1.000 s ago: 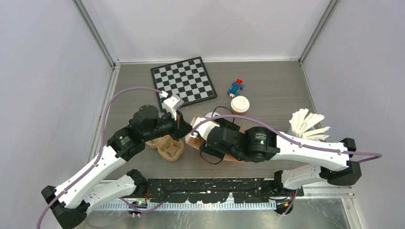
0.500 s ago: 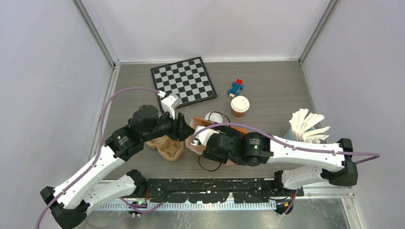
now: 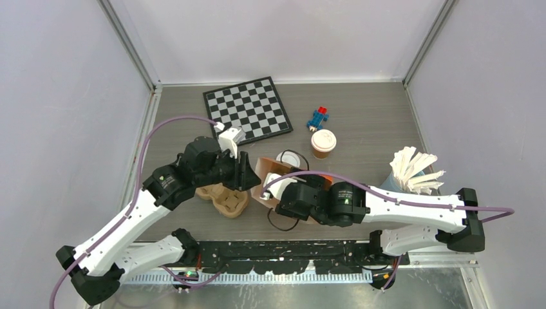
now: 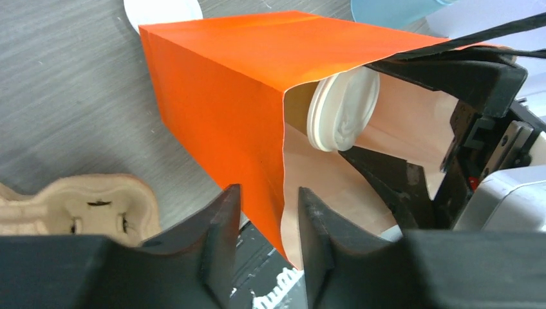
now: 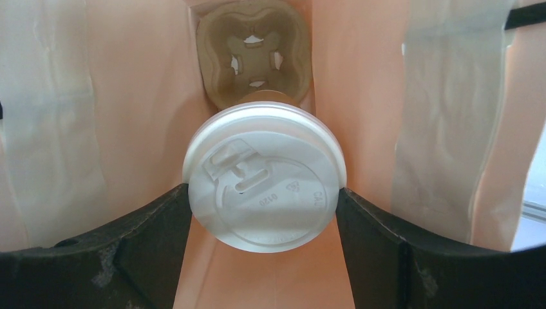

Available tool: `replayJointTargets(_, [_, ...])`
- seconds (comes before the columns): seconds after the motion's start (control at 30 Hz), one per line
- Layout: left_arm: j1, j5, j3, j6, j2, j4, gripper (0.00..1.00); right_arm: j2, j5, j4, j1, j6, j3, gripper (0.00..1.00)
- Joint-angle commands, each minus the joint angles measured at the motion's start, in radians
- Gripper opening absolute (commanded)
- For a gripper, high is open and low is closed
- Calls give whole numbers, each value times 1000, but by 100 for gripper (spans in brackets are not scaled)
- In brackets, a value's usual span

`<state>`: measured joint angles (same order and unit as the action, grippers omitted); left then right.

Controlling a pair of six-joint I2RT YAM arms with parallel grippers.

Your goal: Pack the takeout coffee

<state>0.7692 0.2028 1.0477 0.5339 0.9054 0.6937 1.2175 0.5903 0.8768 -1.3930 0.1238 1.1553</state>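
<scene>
right gripper (image 5: 263, 193): closed on the white lid of the held cup (image 5: 264, 170), both fingers touching the lid's sides
held cup: inside orange bag (image 4: 212, 96), lid facing right wrist camera, brown body mostly hidden
orange bag: lying on its side, middle of table (image 3: 367, 116), toward near edge, mouth open
left gripper (image 4: 269, 192): partly open, one finger each side of the bag's mouth edge, paper loose between them
second cup (image 3: 323, 143): upright, table centre, beyond bag, apart from it
white lid (image 3: 288, 158): just beyond bag; what's under it can't tell
inner tray (image 5: 251, 51): pulp, at bag's far end behind held cup
outer tray (image 3: 225, 196): on table, just left of bag
chessboard (image 3: 248, 109): far-left part of table
</scene>
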Motion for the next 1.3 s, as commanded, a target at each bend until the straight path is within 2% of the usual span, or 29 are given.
replayJointTargets(0.0, [-1, 42, -17, -5, -23, -10, 32, -19, 0, -36, -7, 52, 15, 69])
replayJointTargets(0.13, [-1, 129, -101, -46, -89, -145, 7, 1, -38, -69, -6, 95, 24, 70])
replayJointTargets(0.2, [-1, 155, -168, -96, -144, -241, 0, 6, -47, -104, -7, 123, 13, 70])
replayJointTargets(0.33, [-1, 114, -263, -170, -235, -382, 0, 7, -29, -182, -6, 184, -20, 72])
replayJointTargets(0.43, [-1, 110, -280, -187, -242, -413, 0, 19, -8, -203, 0, 216, -32, 72])
replayJointTargets(0.73, [-1, 138, -347, -166, -276, -423, 0, 11, -38, -280, 67, 277, -135, 73])
replayJointTargets(1.0, [-1, 153, -331, -130, -267, -371, 0, 12, -79, -394, 91, 364, -199, 72])
replayJointTargets(1.27, [-1, 160, -324, -126, -264, -346, 0, 60, -73, -434, 129, 414, -226, 73])
